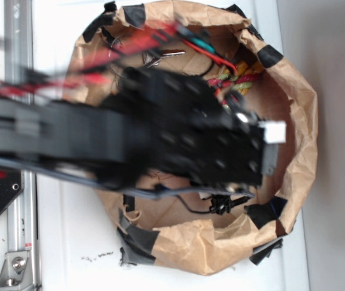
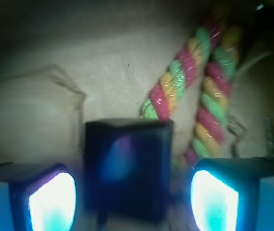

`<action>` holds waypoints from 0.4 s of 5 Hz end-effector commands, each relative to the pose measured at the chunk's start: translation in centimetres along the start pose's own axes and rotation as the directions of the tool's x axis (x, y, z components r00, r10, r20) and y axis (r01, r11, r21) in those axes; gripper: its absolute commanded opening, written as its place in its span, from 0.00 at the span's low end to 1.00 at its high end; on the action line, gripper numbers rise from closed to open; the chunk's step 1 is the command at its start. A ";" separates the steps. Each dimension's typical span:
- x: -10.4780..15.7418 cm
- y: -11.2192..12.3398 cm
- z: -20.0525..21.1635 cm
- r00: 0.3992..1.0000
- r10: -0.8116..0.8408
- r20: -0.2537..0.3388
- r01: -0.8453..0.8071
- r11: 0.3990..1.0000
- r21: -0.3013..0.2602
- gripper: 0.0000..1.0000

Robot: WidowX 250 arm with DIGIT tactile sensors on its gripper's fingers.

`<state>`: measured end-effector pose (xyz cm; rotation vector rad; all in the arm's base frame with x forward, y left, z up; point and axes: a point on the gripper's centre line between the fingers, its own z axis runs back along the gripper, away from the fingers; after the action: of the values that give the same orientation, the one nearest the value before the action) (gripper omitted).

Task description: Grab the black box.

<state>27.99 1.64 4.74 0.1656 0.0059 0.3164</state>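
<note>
Sitting square between the two lit fingertips in the wrist view, the small glossy black square box [image 2: 128, 168] lies on the brown paper floor of the taped paper basin [image 1: 293, 103], dead centre under the black gripper [image 2: 133, 192], with no long axis to favour. The jaws stand released, wider than the box, with a gap showing on either side, holding nothing. A red, green and yellow twisted rope [image 2: 194, 86] lies just beyond, to the far right.
</note>
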 end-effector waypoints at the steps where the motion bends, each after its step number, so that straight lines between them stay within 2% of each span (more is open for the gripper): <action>1: 1.9 -0.7 -3.4 0.998 -0.061 -0.003 0.061 0.998 0.018 1.00; 2: 1.4 -0.8 -4.4 0.996 -0.085 -0.019 0.086 0.996 0.028 0.38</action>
<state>29.25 1.94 1.86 0.1950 0.0393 0.2448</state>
